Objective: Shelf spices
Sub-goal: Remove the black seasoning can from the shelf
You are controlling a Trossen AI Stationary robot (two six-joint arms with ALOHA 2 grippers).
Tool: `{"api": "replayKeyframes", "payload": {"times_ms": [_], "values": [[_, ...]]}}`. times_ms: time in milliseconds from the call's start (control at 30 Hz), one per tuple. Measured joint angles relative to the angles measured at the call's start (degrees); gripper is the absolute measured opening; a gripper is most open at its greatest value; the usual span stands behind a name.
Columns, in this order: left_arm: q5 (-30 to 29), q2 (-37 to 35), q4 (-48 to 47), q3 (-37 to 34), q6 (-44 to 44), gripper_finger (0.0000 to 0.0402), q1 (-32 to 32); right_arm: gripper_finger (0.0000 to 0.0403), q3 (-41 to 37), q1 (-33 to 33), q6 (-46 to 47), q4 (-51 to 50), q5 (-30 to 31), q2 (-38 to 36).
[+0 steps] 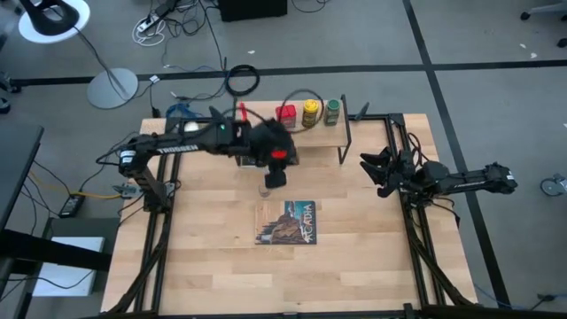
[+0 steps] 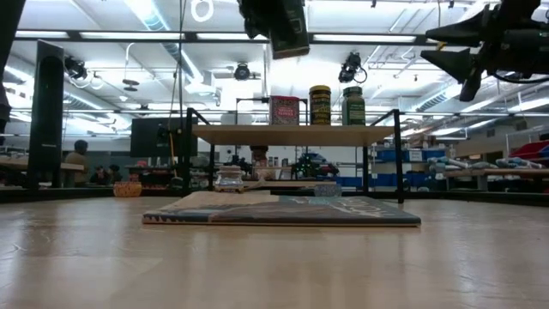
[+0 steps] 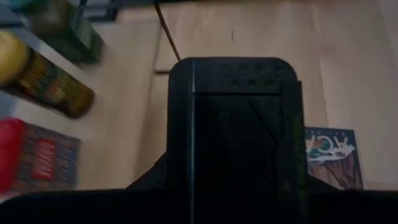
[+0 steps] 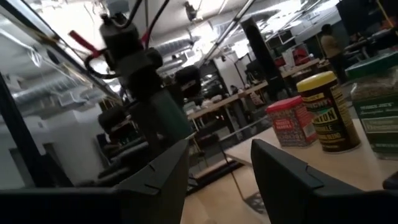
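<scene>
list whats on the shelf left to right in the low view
red tin → yellow-capped jar → green-capped jar, all upright on the shelf.

Left gripper [image 1: 275,177]: in the high view its fingertips are hidden under the wrist housing; in the low view it is cut off by the top edge. A black tin [image 3: 236,137] fills the left wrist view, hiding most of the table behind it; its lower end is lost in shadow. At 9 o'clock of the tin, the red tin [image 3: 37,155], yellow-capped jar [image 3: 43,78] and green-capped jar [image 3: 68,31] appear blurred, labels unreadable. The book [image 3: 329,155] at 3 o'clock is partly covered. A small clear jar [image 1: 262,189] is too small to detail from above. Right wrist view: green-capped jar cut off at 3 o'clock.
</scene>
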Motion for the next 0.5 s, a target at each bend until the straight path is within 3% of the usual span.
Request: {"api": "replayKeyframes", "payload": {"times_ms": [300, 500], "values": [[-0.37, 3.62, 7.79, -10.87, -7.62, 0.012, -4.71, 0.0176, 0.0, 0.0, -0.24, -1.57, 0.18, 0.0], [-2.15, 10.73, 10.05, -12.45, -9.16, 0.012, -5.83, 0.0176, 0.0, 0.01, -0.24, -1.18, 0.17, 0.02]]}}
